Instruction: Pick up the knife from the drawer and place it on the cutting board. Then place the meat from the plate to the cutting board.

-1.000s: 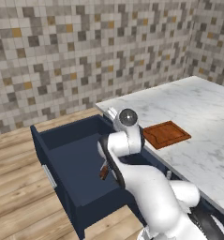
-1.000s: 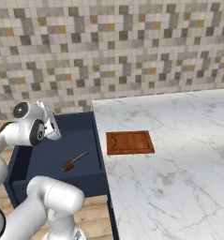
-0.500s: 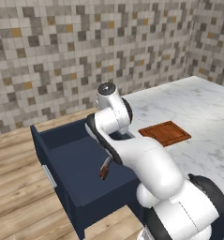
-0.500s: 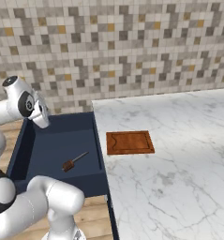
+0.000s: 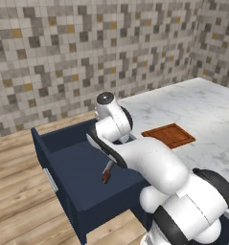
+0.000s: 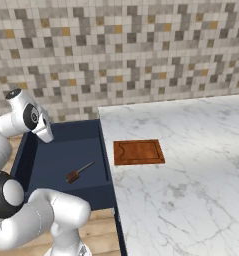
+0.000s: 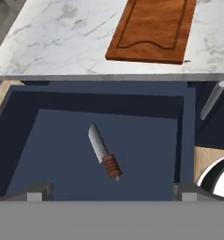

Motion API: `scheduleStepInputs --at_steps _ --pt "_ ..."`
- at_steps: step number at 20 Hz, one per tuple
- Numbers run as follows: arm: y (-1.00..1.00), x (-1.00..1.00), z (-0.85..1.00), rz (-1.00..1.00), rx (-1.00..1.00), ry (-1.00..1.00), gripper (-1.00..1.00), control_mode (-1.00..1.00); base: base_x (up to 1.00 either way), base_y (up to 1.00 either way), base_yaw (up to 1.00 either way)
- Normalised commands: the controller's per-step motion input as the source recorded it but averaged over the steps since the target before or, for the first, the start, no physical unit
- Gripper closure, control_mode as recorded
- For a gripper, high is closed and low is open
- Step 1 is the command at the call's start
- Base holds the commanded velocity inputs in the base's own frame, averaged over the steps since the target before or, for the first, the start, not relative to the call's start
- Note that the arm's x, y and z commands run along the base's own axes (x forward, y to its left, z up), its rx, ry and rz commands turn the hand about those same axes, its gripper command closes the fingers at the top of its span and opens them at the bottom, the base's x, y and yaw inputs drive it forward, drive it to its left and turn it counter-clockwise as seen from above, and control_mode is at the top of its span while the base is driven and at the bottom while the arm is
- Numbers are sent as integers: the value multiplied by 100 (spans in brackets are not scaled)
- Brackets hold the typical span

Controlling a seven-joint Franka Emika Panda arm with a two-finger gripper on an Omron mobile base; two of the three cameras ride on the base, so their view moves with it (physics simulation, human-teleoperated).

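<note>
The arm hides most of the knife [image 5: 107, 172]; the cutting board [image 7: 153, 29] runs off the hand view's top.

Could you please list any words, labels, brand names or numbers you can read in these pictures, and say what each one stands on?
There are none to read. The reddish-brown wooden cutting board, the small knife with the reddish-brown handle, the open navy-blue drawer, the white marble counter and the mosaic tile wall all carry no writing.

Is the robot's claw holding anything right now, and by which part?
Nothing. The gripper is open above the drawer, and the knife lies untouched on its floor.
</note>
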Motion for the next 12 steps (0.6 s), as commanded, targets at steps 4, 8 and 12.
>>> scheduleStepInputs --at_steps 4,8,12 --pt "-9 -6 -29 21 0 6 -100 -100 0 0 0" --pt "0 -25 -33 22 -3 9 -100 -100 0 0 0" --pt "0 -32 -30 18 -9 9 -100 -100 0 0 0"
